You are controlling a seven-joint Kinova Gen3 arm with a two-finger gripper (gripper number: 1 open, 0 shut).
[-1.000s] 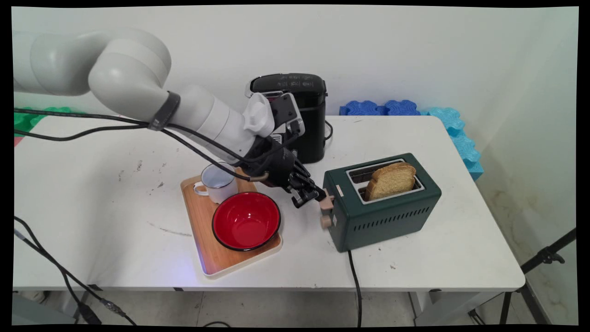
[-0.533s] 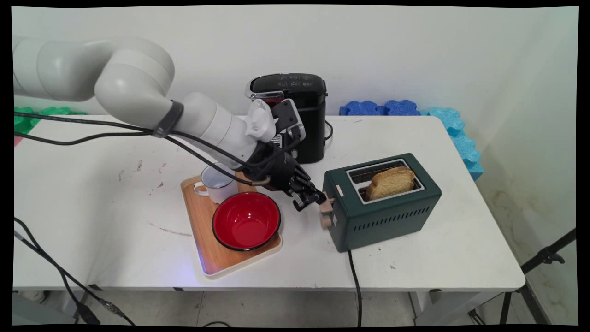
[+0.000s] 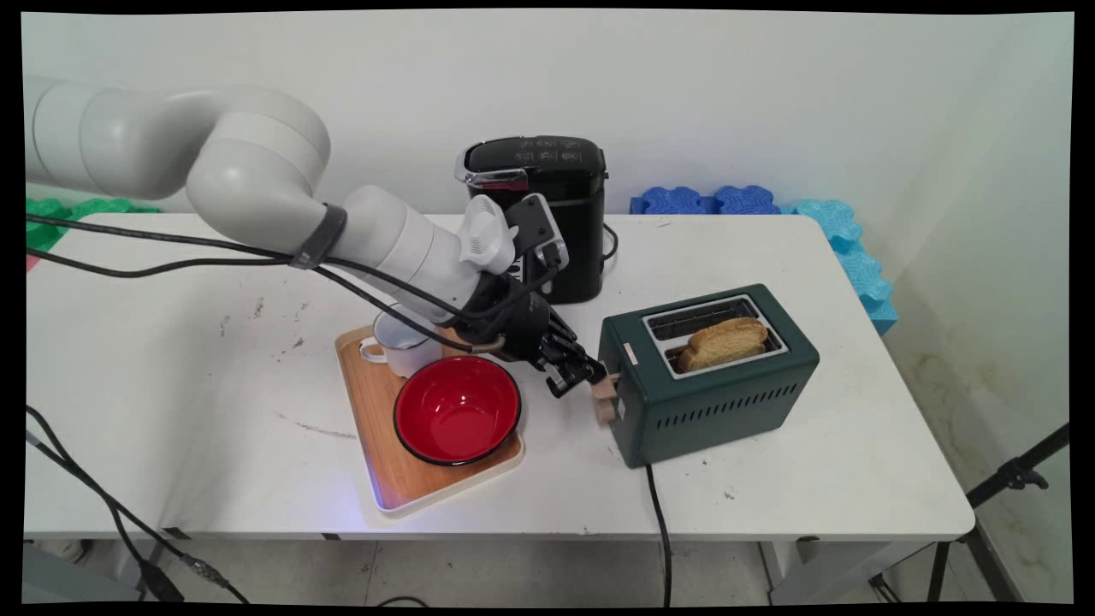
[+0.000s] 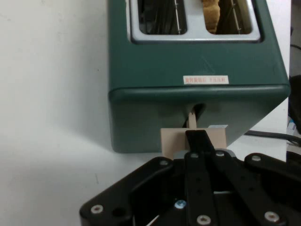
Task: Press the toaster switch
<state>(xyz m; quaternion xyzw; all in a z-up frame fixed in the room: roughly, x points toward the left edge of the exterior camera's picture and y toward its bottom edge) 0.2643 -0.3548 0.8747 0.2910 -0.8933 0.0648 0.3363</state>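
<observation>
1. While the arm is reaching in from the left, the gripper is sitting right at the left end of the dark green toaster, with its fingers closed together and pressing on top of the beige lever rather than pinching it.
2. The bread slice is sitting low in the toaster's nearer slot, only its top crust poking out, and the farther slot is looking empty.
3. In the hand view, the lever tab is sticking out of the slit in the toaster's end, under a small white label.
4. Just left of the gripper, a wooden tray is lying on the white table, carrying a red bowl at the near side and a white mug behind it.
5. A black coffee machine is standing at the far side, behind the arm's wrist.
6. The toaster's black cord is running off the near edge of the table.
</observation>
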